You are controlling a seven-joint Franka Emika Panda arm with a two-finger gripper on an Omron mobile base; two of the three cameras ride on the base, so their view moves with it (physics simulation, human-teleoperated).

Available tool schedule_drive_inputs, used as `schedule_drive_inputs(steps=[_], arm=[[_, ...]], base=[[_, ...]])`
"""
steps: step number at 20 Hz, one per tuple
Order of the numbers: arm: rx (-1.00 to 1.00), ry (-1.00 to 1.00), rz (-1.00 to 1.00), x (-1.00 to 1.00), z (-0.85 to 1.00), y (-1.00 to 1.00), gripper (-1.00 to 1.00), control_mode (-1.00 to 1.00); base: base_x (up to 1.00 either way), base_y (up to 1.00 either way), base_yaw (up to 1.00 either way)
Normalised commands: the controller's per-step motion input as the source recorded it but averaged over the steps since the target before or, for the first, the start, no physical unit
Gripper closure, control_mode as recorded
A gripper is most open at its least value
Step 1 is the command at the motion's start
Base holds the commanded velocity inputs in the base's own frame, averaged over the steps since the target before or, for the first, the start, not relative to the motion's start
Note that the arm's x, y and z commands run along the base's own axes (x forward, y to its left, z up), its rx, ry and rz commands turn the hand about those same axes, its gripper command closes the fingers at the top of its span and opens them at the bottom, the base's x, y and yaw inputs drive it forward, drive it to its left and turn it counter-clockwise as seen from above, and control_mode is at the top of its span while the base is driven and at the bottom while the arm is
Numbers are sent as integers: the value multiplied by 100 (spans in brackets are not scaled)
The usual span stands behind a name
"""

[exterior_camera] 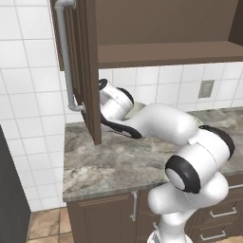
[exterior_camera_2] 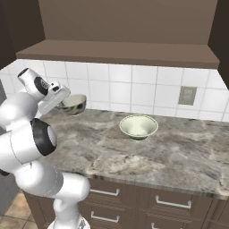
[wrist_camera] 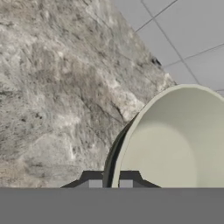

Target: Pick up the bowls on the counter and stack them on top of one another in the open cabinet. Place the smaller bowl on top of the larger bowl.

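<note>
A: Where is the tool (exterior_camera_2: 67, 102)?
B: Up at the left end of the worktop (exterior_camera_2: 179, 147), seen from the right base camera, raised above the stone and close to the tiled wall (exterior_camera_2: 134, 91).

A: Holding anything?
B: Closed on the rim of the smaller bowl (exterior_camera_2: 74, 104). In the hand view, one fingertip (wrist_camera: 92, 180) outside the wall, the other inside, with the pale rim running up between them.

A: Bowl resting or lifted?
B: Lifted clear of the worktop, tipped a little, black-and-pale patterned outside and cream inside.

A: And the larger bowl (exterior_camera_2: 138, 126)?
B: Sitting upright on the worktop, near the middle, well apart from the smaller one. Cream inside, dark green lower down.

A: The cabinet (exterior_camera_2: 120, 51)?
B: Above the worktop, shelf facing out. Door (exterior_camera: 88, 71) swung out at the left in the left base view, long pale bar handle (exterior_camera: 66, 57) on it.

A: Anything else?
B: A grey outlet plate (exterior_camera_2: 187, 95) on the wall, right of the larger bowl. Dark drawers (exterior_camera_2: 170, 203) below the stone.
</note>
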Motion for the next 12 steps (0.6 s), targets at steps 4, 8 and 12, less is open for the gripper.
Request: schedule_drive_inputs(steps=[4,8,12], arm=[[-6,5,0,-22,21,-36,100,-100],[-5,10,0,-16,2,-42,100,-100],[-2,6,0,-13,0,-49,100,-100]], base=[[0,0,0],[0,0,0],[0,0,0]])
